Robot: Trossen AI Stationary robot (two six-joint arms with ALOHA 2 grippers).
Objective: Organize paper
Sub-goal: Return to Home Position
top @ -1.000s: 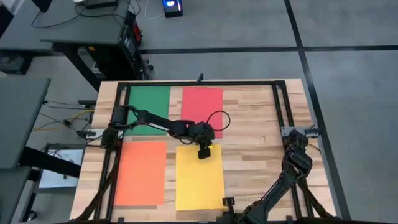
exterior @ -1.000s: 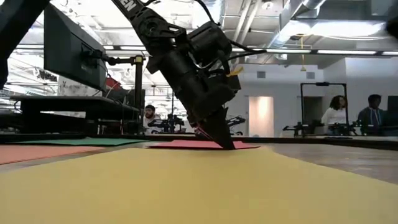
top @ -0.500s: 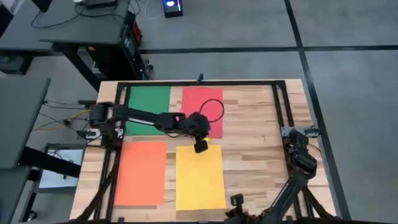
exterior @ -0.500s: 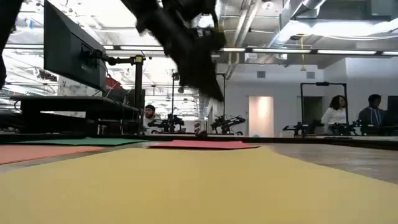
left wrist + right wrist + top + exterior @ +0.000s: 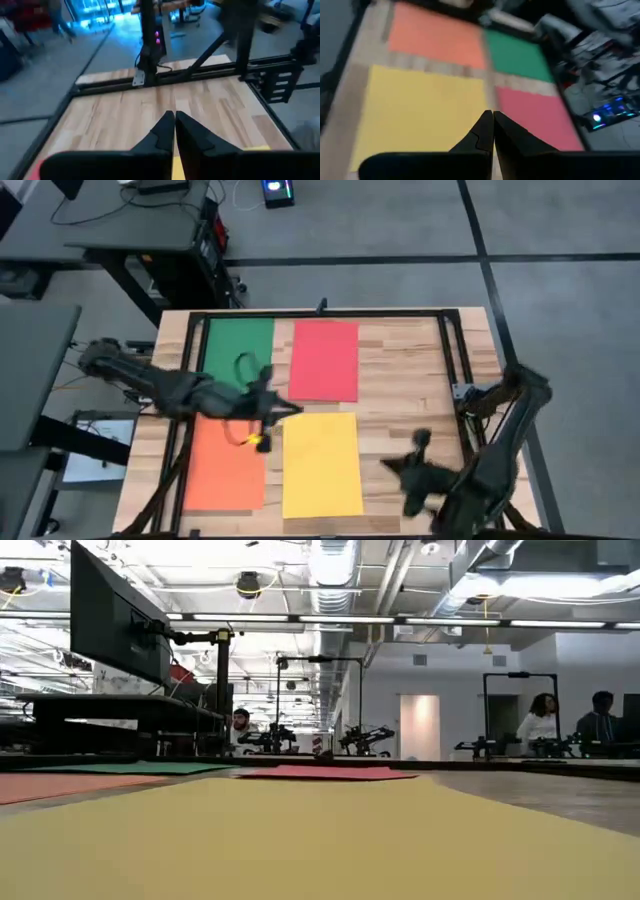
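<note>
Wooden surface (image 5: pixel 410 370): we see the left pincer (image 5: pixel 174 115) and right pincer (image 5: pixel 492 115), both closed and empty, flanking the yellow paper (image 5: pixel 321 463); orange paper (image 5: pixel 222 470) beside the left pincer; green paper (image 5: pixel 238 350) and red paper (image 5: pixel 325 360) farther off.

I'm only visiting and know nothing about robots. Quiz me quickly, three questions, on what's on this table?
1. True or false: the yellow paper lies right beside the orange paper.
2. How many paper colours lie on the table? A) three B) four C) five
3. Fill in: the left gripper and right gripper are both ____, holding nothing.
Key: 1 true; 2 B; 3 shut.
</note>
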